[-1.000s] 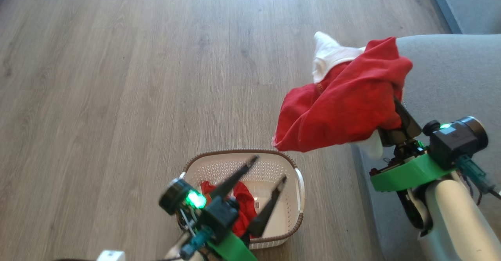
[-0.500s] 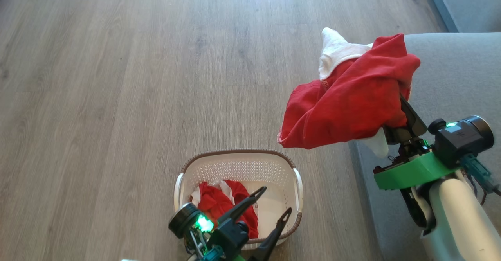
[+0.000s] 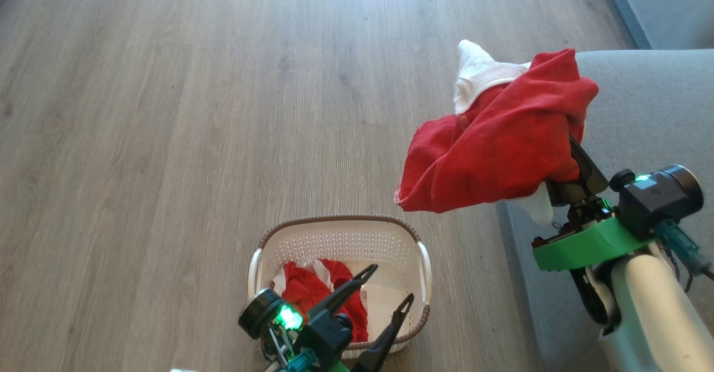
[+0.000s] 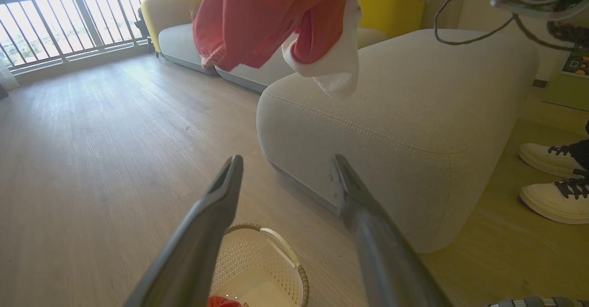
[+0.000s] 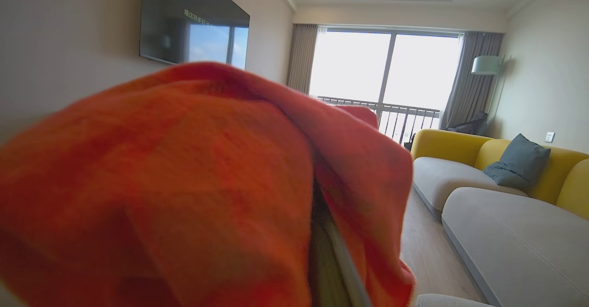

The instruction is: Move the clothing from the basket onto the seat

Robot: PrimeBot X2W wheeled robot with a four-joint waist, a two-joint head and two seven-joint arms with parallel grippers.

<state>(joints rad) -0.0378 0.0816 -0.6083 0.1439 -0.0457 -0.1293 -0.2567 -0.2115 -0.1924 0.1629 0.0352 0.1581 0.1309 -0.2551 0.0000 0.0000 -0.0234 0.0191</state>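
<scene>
This is a home living room: wall-mounted television (image 5: 193,26), yellow-backed sofa (image 5: 453,148) with a grey cushion (image 5: 517,159), floor lamp (image 5: 485,65), curtained balcony window (image 5: 386,67), and wood-plank floor (image 3: 167,138).

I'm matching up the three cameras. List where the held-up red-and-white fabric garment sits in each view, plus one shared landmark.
Head view: the red-and-white fabric garment, right of centre, draped over the right gripper's fingers beside the grey fabric sofa.
Left wrist view: top centre, hanging above that sofa.
Right wrist view: blurred, across the left and centre.
Shared landmark: the sofa, towards the right in all three.
</scene>
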